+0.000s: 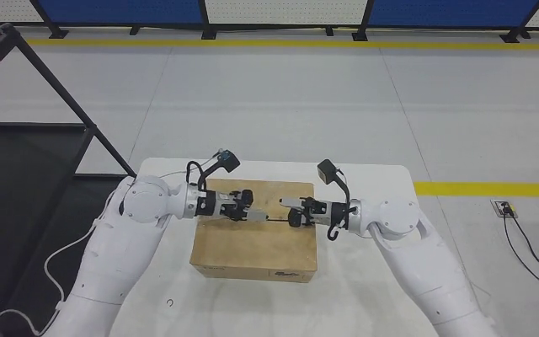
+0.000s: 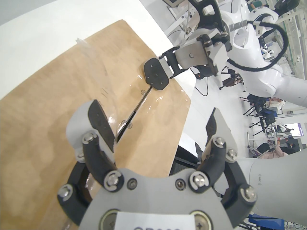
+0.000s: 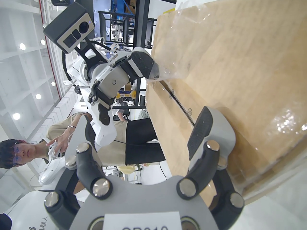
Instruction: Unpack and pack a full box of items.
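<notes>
The shut box (image 1: 253, 227) fills the middle of the surface (image 1: 379, 181), leaving bare strips on either side of the box and behind it. Above the box's centre seam, the left end effector (image 1: 249, 206) and right end effector (image 1: 288, 212) face each other (both spread wide), crowding the space over the lid.

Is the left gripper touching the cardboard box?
Touching. In the right wrist view, one of the left gripper's fingers presses the cardboard box's taped seam.
</notes>
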Tool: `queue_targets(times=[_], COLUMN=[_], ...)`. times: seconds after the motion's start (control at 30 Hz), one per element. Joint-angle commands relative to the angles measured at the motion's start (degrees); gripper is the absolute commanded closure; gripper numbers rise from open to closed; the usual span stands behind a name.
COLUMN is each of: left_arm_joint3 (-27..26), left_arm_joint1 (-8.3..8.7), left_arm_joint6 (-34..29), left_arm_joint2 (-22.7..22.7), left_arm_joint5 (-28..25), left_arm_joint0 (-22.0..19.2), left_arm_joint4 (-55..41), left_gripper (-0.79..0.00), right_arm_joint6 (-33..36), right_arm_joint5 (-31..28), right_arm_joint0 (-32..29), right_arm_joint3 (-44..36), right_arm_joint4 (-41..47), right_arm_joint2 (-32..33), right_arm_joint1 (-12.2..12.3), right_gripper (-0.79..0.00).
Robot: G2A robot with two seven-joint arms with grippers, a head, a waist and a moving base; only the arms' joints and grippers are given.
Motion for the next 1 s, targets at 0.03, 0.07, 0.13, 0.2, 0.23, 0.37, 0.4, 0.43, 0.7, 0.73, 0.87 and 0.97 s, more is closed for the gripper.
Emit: queue_targets(times=[0.03,0.07,0.13,0.2,0.23,0.37,0.4,0.43,0.7,0.73,0.87,0.97], left_arm_joint3=[-0.47,-0.91,-2.07,-3.15,-3.66,-4.03,-3.93,-3.85,-5.22,-5.15,-3.89,-2.97], left_arm_joint1=[0.43,0.55,0.90,1.35,1.59,2.42,2.56,2.68,3.84,4.00,4.49,4.94], left_arm_joint6=[0.28,0.26,0.08,0.32,0.61,1.54,1.65,1.75,2.50,2.73,3.97,6.84], left_arm_joint2=[1.37,1.97,3.32,4.55,5.16,6.79,7.13,7.48,8.79,8.60,6.96,5.33], left_arm_joint5=[-0.27,-0.25,-0.07,-0.32,-0.61,-1.53,-1.64,-1.74,-2.49,-2.72,-3.43,-2.81], left_arm_joint0=[-0.16,-0.14,-0.19,-0.28,-0.25,-0.36,-0.53,-0.72,-1.57,-1.66,-1.52,-0.95], left_arm_joint4=[-0.91,-1.53,-2.25,-1.94,-1.52,-1.53,-1.71,-1.86,-4.67,-4.86,-6.61,-5.22], left_gripper=[-0.785,-0.785,-0.785,-0.785,-0.785,-0.785,-0.785,-0.785,-0.785,-0.785,-0.785,-0.785], right_arm_joint6=[-0.34,-0.46,-0.59,-0.54,-0.42,-0.04,0.01,0.09,0.33,0.33,0.15,0.17], right_arm_joint5=[0.14,0.27,0.50,0.44,0.46,0.38,0.34,0.33,0.04,0.01,-0.39,-1.07], right_arm_joint0=[-0.21,-0.28,-0.49,-0.71,-0.79,-0.90,-0.94,-0.97,-1.16,-1.17,-1.20,-1.40], right_arm_joint3=[-0.23,-0.23,-0.32,-0.35,-0.30,-0.42,-0.47,-0.50,-0.34,-0.33,-0.34,-0.65], right_arm_joint4=[0.04,-0.04,-0.09,-0.04,0.03,0.06,0.10,0.18,0.53,0.55,1.09,2.19], right_arm_joint2=[0.24,0.37,0.66,1.00,1.18,1.57,1.62,1.66,1.96,1.97,2.18,2.46], right_arm_joint1=[0.10,0.15,0.27,0.40,0.47,0.67,0.70,0.73,0.95,0.97,1.03,1.05], right_gripper=[-0.785,-0.785,-0.785,-0.785,-0.785,-0.785,-0.785,-0.785,-0.785,-0.785,-0.785,-0.785])
